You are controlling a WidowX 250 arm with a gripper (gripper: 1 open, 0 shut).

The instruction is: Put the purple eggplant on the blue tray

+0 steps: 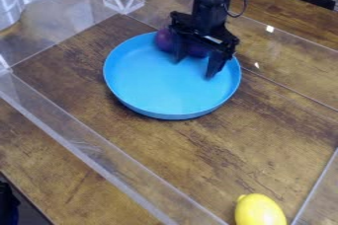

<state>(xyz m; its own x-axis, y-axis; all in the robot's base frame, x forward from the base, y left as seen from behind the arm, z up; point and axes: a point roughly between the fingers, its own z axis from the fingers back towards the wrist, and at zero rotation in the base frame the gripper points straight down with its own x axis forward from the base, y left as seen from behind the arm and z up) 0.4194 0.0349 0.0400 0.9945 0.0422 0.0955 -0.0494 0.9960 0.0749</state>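
Note:
The blue tray (152, 86) is a large round dish in the middle of the wooden table. My black gripper (196, 59) points straight down over its far right part, jaws open, fingertips low near the tray's floor. The purple eggplant (162, 39) shows dark purple along the tray's far rim, on both sides of my left finger (179, 51), which hides part of it. Part of the eggplant shows in the gap between my fingers, and nothing is held. I cannot tell whether the finger touches it.
A yellow lemon-shaped object (260, 210) lies at the front right of the table. Clear plastic walls (79, 140) run along the front left and the back left. A dark edge closes off the far right corner.

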